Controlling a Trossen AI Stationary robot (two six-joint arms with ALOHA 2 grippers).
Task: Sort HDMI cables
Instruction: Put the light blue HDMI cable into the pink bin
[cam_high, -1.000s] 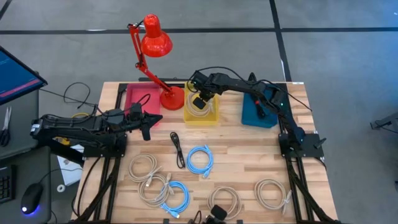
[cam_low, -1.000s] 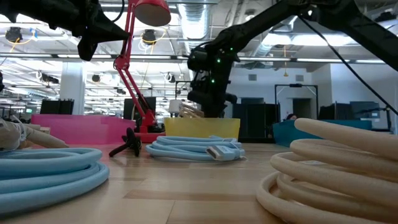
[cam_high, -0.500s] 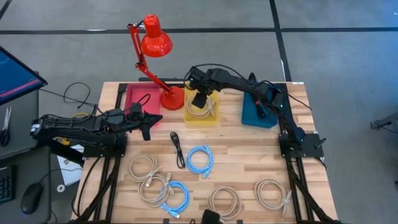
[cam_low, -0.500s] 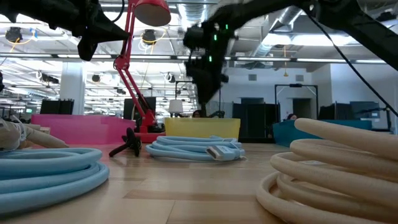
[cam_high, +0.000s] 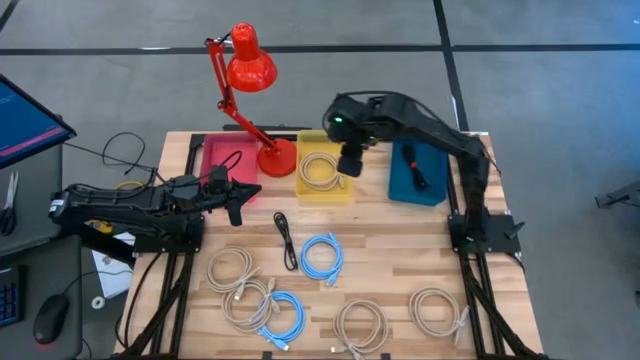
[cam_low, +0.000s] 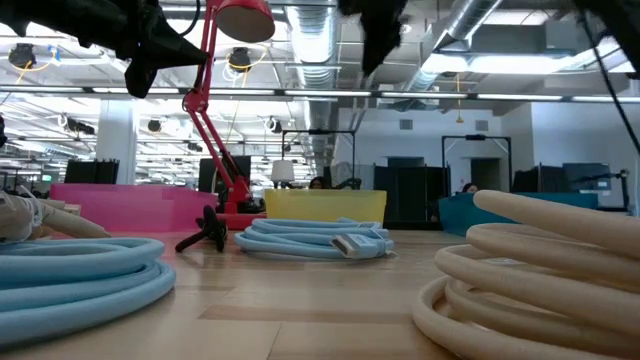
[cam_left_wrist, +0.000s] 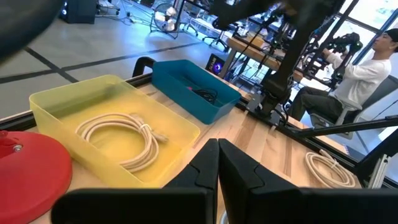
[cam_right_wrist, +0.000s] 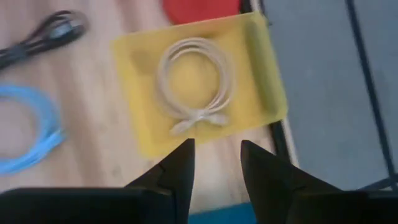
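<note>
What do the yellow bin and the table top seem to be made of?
The yellow bin looks like thin plastic: its walls are translucent and slightly glossy. The table top looks like pale wood with a matte finish: plank seams and grain lines show, though a wood-look laminate cannot be excluded.

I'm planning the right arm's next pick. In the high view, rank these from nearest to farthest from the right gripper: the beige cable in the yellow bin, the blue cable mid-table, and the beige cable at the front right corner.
From the right gripper:
1. Beige cable in the yellow bin, just beside it.
2. Blue cable mid-table, toward the front.
3. Beige cable at the front right corner, farthest.
</note>
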